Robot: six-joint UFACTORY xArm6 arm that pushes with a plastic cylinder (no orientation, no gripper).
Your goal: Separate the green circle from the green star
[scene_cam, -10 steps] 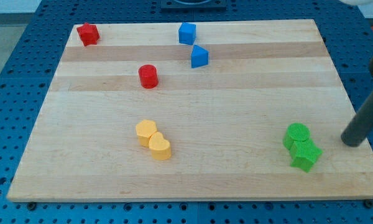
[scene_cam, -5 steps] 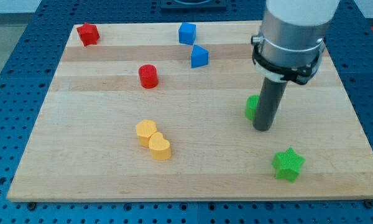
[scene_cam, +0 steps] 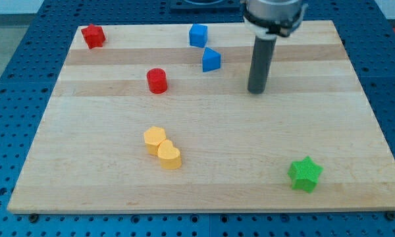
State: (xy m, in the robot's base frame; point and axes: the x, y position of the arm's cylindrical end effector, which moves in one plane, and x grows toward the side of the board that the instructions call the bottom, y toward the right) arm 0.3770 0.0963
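The small green star-shaped block (scene_cam: 305, 174) sits alone near the board's lower edge, at about five o'clock from the board's centre. The green circle does not show anywhere; it may be hidden behind the rod, but that cannot be confirmed. The star looks like a light, rigid plastic piece that should slide easily on the smooth wood, and it is likely to spin if pushed on one of its points, so a push would best land on a flat between two arms.

My tip (scene_cam: 256, 91) stands at roughly eleven o'clock from the star, well apart from it, touching no visible block. There are no jaws to open or close, and the rod carries nothing.

The blue wedge-like block (scene_cam: 211, 60) lies at about ten o'clock from the tip, near but clear of it. The pale wooden board (scene_cam: 204, 191) carries all of them.
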